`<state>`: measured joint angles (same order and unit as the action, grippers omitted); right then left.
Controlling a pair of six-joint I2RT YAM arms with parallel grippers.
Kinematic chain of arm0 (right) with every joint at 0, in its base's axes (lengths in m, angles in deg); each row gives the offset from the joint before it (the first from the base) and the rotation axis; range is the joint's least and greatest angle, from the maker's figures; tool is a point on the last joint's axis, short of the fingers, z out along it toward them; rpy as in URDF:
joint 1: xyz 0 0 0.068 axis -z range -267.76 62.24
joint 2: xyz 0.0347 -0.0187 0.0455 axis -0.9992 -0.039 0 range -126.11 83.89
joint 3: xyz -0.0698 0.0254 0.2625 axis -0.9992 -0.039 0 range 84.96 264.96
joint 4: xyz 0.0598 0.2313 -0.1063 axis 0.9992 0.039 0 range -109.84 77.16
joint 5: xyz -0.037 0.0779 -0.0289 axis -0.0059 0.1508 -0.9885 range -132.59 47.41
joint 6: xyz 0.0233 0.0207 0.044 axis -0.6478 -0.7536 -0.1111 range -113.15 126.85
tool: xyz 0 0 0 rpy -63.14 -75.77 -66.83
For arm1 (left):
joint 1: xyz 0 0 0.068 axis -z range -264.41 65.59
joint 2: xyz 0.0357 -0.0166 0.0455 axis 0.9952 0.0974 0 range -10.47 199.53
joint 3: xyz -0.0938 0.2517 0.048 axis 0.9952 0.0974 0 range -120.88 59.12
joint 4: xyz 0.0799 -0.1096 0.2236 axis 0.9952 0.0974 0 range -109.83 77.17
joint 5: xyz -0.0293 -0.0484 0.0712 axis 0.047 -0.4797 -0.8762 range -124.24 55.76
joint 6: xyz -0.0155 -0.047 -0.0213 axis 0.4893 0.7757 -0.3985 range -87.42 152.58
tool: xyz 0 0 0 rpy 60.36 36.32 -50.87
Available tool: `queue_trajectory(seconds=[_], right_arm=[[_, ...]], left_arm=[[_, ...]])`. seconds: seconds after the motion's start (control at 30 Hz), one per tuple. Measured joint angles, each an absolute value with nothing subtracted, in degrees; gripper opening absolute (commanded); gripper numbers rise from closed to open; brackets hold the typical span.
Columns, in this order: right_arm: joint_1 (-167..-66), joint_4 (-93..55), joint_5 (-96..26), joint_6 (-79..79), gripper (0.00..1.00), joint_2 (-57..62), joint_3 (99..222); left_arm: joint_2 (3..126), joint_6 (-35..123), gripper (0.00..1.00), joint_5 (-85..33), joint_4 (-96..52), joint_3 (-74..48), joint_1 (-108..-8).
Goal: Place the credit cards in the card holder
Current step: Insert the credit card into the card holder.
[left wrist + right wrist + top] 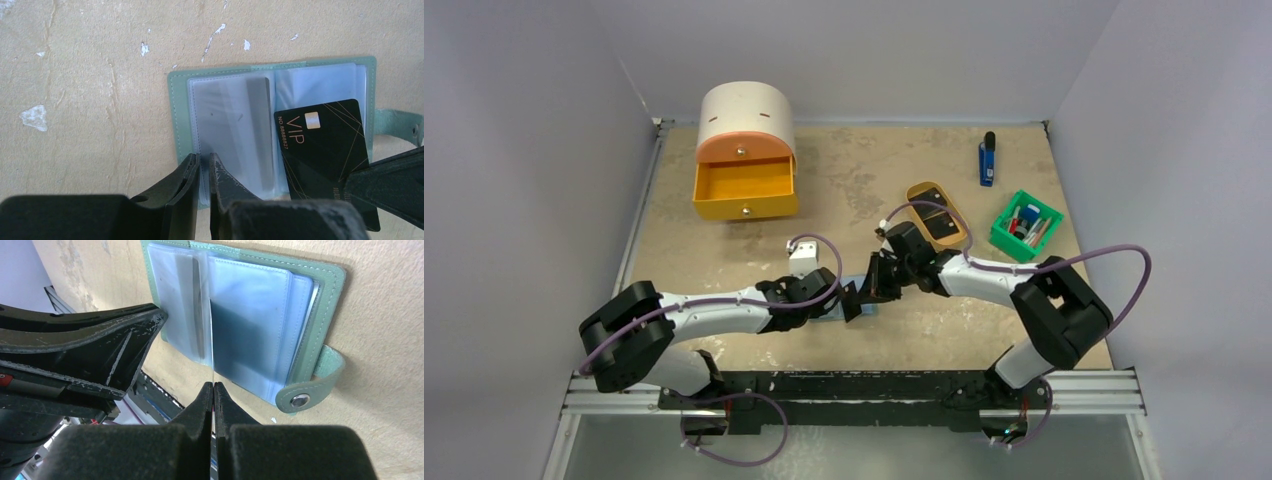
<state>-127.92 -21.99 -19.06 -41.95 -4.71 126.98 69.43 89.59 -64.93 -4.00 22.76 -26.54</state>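
The card holder [181, 115] lies open and flat on the table [90, 100], pockets up; the left gripper [204, 162] has its jaws drawn to a narrow slit, pinching the holder's near edge at the left-hand leaf; the right gripper [213, 390] is clamped fully on one black credit card [320, 150], which is held up over the right-hand pockets, its far edge against the clear sleeves by the fold.

Room over the wallet [176, 115] is tight: left fingers [187, 185] clamp its near left edge; right fingers [202, 405] hold a card [325, 145] at the fold, blocking the right page; bare worktop [854, 180] lies open behind, between drawer box [746, 165] and tray [919, 190]; bin [1002, 238] flanks the right.
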Motion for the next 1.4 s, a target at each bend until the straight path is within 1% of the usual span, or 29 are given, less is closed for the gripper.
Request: queue_trajectory(seconds=[0.5, 0.97, 1.4], right_arm=[[-127.9, -26.0, -18.1, -41.4, 0.00, -5.3, 127.0], [-127.9, -29.8, -16.1, -40.8, 0.00, -8.5, 126.4], [-127.9, -35.5, -16.4, -44.8, 0.00, -8.7, 123.9]], left_arm=[[69.5, 89.6, 0.11, -64.9, -4.0, 22.8, -26.5], [69.5, 89.6, 0.11, -65.0, -3.9, 22.8, -26.5], [69.5, 89.6, 0.11, -65.0, -3.9, 22.9, -26.5]])
